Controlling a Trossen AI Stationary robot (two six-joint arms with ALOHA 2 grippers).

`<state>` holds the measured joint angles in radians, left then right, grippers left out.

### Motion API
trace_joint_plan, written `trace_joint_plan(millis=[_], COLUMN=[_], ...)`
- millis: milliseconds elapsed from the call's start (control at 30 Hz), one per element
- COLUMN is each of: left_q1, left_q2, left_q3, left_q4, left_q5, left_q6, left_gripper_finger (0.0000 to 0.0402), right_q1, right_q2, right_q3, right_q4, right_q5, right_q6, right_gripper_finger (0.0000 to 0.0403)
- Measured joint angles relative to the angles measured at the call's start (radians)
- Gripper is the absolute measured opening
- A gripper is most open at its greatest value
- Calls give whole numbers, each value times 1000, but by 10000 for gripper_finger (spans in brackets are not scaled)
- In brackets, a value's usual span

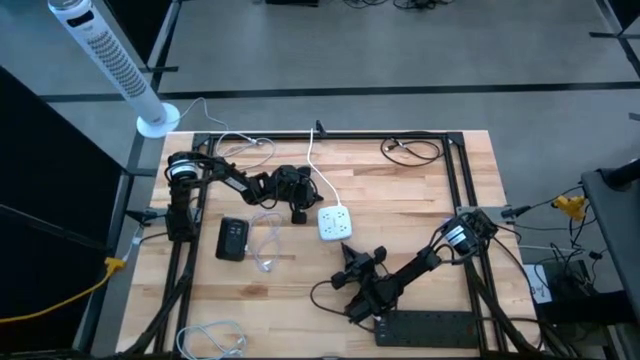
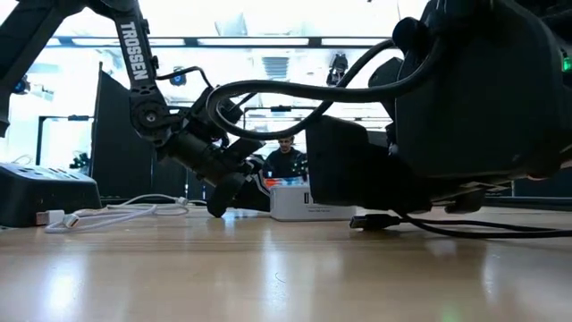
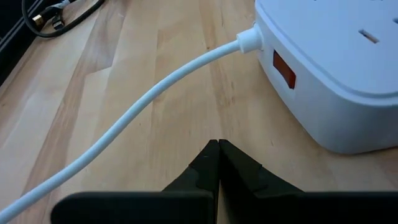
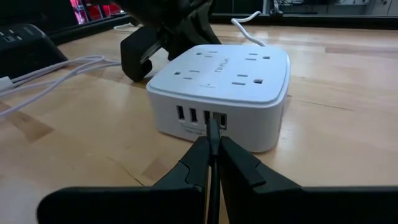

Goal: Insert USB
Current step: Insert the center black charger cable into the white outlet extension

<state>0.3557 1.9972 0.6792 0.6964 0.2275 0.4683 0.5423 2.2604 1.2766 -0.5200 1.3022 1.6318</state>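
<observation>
From above I see the white power strip point(image 1: 336, 222) lying near the middle of the wooden table point(image 1: 420, 190), with its white cord point(image 1: 312, 165) running toward the far edge.

My right gripper point(image 4: 212, 144) is on the near side of the strip, pointing at its row of USB ports point(image 4: 200, 116). Its two fingers point(image 4: 242, 168) are pressed together, and between them they pinch a thin dark USB plug point(image 4: 212, 132). The tip of this plug stands just in front of one of the ports on the right part of the row; I cannot tell if it already touches the opening or is only close to it. In the high view the right gripper point(image 1: 351, 254) is just beside the strip, and a black cable point(image 1: 325, 290) makes a loop in the air beside it.

My left gripper point(image 3: 219, 147) is on the other side of the strip, near the place where the white cord point(image 3: 143, 106) goes into the housing point(image 3: 336, 68), beside the orange switch point(image 3: 284, 68). Its fingers point(image 3: 199, 168) are closed fully, tip against tip, and they hold nothing. They are low over the wood, close to the cord but not touching it, as far as I can see.

On the left part of the table there is a black box point(image 1: 233, 239) and a thin white cable point(image 1: 266, 240) next to it. A black multi-socket bar point(image 1: 430, 328) lies at the near edge, and a white tower fan point(image 1: 110, 65) stands on the floor beyond the table corner. In the low view a person point(image 2: 286, 159) sits far behind the table.
</observation>
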Motion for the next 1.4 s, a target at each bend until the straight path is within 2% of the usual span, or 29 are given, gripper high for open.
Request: trace_joint_plan(millis=[400,633,1400], left_q1=[0,0,-1], left_q2=[6,6,6], left_q3=[-6,-9,-23], left_q4=[12,15,39], left_q5=[1,1,18], left_q6=[-11,-13,-30], left_gripper_finger=[0,0,0], right_q1=[-11,-19,-31], right_q2=[0,0,0], right_q3=[0,0,8], right_q4=[-62,-76,-106], right_q5=[-2,-39,-8], right_q6=[34,65,97], right_gripper_finger=[12,12,12])
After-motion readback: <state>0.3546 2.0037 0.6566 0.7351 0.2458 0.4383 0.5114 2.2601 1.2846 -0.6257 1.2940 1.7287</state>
